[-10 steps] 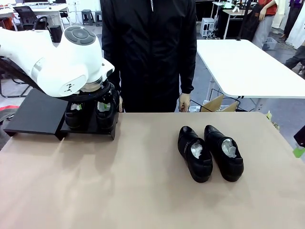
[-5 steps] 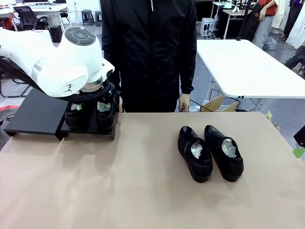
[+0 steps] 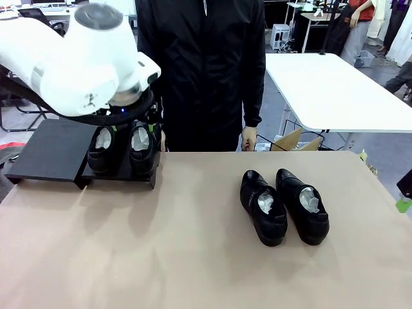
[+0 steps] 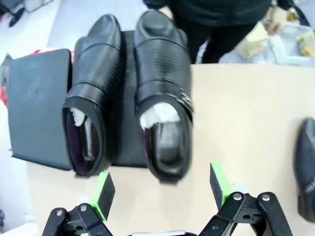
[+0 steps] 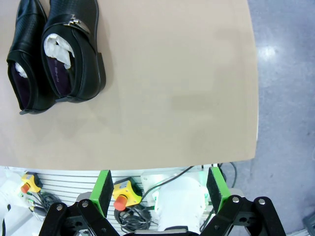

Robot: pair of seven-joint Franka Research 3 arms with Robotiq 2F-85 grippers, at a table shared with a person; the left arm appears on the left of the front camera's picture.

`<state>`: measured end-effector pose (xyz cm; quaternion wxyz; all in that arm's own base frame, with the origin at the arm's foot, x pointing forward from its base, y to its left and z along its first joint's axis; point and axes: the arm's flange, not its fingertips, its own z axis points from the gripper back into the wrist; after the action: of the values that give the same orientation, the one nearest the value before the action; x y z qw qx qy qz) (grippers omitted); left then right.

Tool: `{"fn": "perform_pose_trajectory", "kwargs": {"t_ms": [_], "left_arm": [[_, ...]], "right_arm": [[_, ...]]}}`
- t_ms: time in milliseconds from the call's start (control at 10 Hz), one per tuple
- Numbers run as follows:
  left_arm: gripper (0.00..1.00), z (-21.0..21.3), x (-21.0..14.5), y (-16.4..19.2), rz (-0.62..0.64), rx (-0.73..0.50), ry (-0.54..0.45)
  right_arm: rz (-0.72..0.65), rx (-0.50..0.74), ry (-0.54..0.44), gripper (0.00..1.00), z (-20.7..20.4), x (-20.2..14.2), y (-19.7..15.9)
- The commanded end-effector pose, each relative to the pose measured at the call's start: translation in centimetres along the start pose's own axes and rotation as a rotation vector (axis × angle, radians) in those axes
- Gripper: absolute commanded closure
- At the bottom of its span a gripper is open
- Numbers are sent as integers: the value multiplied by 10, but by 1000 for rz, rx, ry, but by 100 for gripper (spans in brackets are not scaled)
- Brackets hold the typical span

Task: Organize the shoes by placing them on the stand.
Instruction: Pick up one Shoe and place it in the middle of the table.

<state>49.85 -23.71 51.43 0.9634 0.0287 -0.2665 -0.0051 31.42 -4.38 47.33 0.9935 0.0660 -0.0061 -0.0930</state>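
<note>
Standing half done: two shoes [image 3: 142,153] sit side by side on the right section of the stand [image 3: 48,149] at far left, while the other pair [image 3: 264,209] waits on the table [image 3: 161,251] to the right. Left gripper [image 4: 160,189] hangs above the placed shoes, jaws apart and empty; right gripper [image 5: 160,189] is likewise spread and empty. Since the earlier frame the left arm has lifted; no shoe has moved.

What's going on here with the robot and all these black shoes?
The robot is putting shoes onto the black stand. Two shoes sit side by side on its right section, and the left end effector hovers open just above them, holding nothing. The other two shoes wait on the tan table, untouched. The right end effector is open too, off the table's edge. A person stands at the far side.
</note>
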Motion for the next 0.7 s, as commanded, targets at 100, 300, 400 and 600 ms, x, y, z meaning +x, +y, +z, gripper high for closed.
{"fn": "perform_pose_trajectory", "kwargs": {"t_ms": [100, 300, 400, 600], "left_arm": [[0, 53, -33, 25, -150, -179, 198], [0, 67, -44, 38, -263, -254, 274], [0, 68, -47, 42, -247, -261, 289], [0, 71, -56, 39, -296, -286, 315]], "right_arm": [[0, 0, 0, 0, 0, 0, 0], [114, 22, 8, 0, 8, 6, 13], [202, 17, -33, 0, 29, 9, 26], [385, 30, -59, 0, 62, 14, 61]]}}
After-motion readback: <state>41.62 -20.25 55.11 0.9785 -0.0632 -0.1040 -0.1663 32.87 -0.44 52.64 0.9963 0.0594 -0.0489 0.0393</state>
